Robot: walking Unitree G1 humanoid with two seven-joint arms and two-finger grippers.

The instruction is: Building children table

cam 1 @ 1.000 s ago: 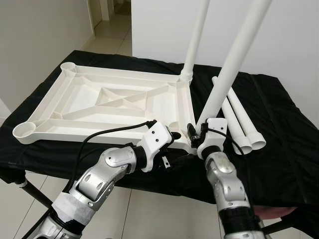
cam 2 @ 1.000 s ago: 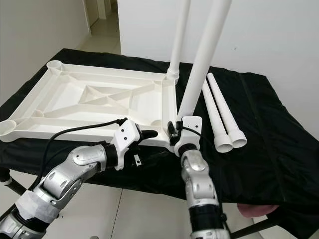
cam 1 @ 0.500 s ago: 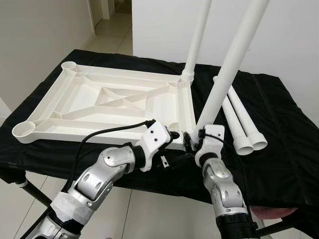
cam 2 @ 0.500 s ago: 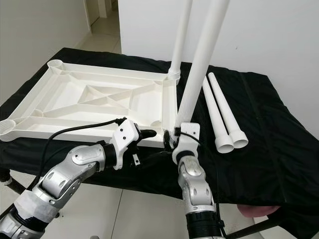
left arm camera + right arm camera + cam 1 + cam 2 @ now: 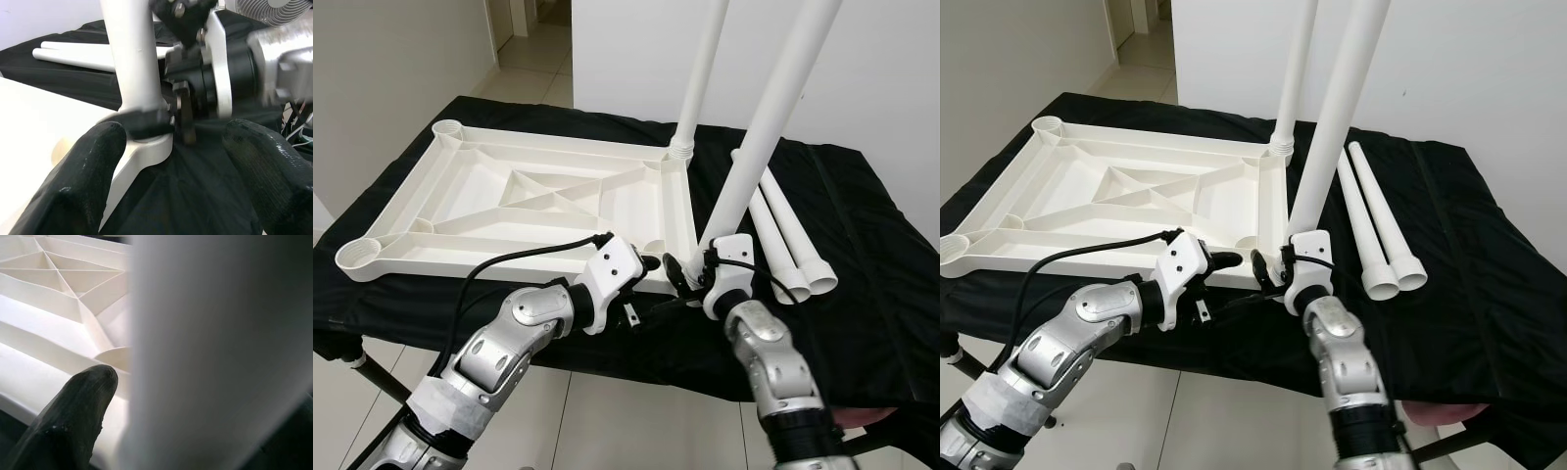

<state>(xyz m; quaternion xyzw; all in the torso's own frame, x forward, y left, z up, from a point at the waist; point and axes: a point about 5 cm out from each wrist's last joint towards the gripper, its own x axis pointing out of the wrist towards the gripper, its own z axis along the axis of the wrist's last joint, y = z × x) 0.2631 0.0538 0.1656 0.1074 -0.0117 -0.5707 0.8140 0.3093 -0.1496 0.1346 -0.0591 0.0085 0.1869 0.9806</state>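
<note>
We find the white tabletop lying underside up, ribs showing, on a black cloth that covers the work surface. It takes up the surface's left and middle part, with its near edge along the front edge of the cloth.

Two white legs stand upright in corner sockets on the tabletop's right side. The far leg is seated in the far right corner. The near leg stands at the near right corner and leans slightly to the right as it rises. Two loose legs lie side by side on the cloth toward the right edge, just beside the tabletop but apart from it, their wider ends pointing to the front.

The right gripper is at the foot of the near leg. Its wrist view places the leg close against one dark finger, and we cannot tell from these pictures whether the fingers pinch the leg or stand slightly off it (the far finger is hidden behind the leg).

The left gripper sits at the tabletop's near edge, just left of the same corner, pointing toward the right gripper. Its fingers are spread wide, with the foot of the near leg and its socket beyond their tips.
</note>
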